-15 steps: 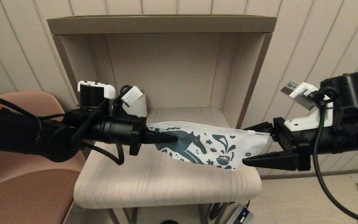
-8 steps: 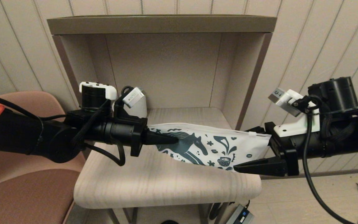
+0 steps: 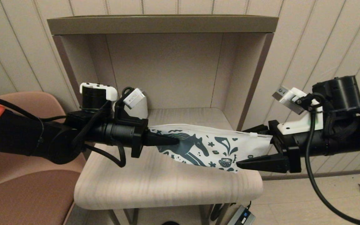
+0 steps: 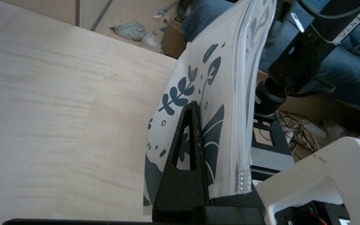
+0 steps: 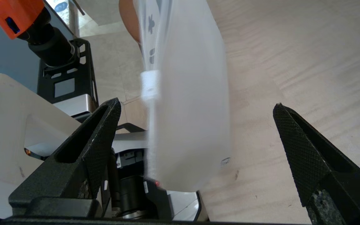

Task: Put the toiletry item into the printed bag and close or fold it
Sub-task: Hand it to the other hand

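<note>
Head view: you had the printed bag point(image 3: 212, 147) strung up above the light wood surface point(image 3: 167, 184), w/ the cabinet's side walls close on both sides and the surface's rounded front edge just below the bag. Free room was mostly toward you, in front of the surface. Your left end effector point(image 3: 164, 139) was clamped shut on the bag's left end, fingers together over the horse print. Your right end effector point(image 3: 255, 147) was spread wide at the bag's right end, upper finger behind the zip edge, lower finger point(image 3: 261, 163) in front of the bottom corner; can't tell from here if either touched. One white slider tab point(image 3: 253, 134) sat at the zip's right end. Count: 1 bag, 2 end effectors. The toiletry item wasn't visible.

Left wrist view: the left end effector point(image 4: 195, 131) pinched the bag point(image 4: 217, 93) edge-on, surface beside it.

Right wrist view: the right end effector point(image 5: 195, 109) gaped, both fingers apart from the bag point(image 5: 189, 125) hanging between them; slider tab point(image 5: 149, 84) nearer one finger.
</note>
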Tool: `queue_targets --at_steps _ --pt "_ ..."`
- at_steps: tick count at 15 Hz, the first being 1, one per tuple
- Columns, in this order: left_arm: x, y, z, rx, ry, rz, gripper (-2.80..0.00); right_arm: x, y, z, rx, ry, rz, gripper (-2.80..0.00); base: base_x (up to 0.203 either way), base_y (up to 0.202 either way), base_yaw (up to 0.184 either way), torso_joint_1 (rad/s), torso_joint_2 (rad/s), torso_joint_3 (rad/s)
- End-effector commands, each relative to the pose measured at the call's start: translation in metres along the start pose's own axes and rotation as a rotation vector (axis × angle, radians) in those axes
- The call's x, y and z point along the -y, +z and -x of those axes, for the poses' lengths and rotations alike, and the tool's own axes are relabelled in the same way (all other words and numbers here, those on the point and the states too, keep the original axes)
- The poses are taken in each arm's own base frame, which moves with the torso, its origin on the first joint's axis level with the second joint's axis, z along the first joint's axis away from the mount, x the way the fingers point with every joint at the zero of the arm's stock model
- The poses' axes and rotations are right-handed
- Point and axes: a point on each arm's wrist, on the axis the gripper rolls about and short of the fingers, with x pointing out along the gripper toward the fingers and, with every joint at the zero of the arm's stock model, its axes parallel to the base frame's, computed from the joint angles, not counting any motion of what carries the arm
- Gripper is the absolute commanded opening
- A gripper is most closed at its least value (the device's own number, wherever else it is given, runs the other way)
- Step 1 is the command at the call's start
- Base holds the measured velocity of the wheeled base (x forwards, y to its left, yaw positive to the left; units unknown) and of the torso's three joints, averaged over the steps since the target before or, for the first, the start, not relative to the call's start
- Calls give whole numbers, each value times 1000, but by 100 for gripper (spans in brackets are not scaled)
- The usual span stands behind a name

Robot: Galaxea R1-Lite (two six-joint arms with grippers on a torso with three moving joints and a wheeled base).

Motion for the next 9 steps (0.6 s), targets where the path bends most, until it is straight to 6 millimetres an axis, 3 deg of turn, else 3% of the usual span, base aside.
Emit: queue_targets --at_steps 1,9 --pt "0 0 0 1 -6 -2 -280 0 -1 0 1 6 1 -280 0 0 0 0 0 0" --pt "1 -1 0 -1 -7 3 -280 -2 0 0 1 11 2 -280 0 0 0 0 0 0"
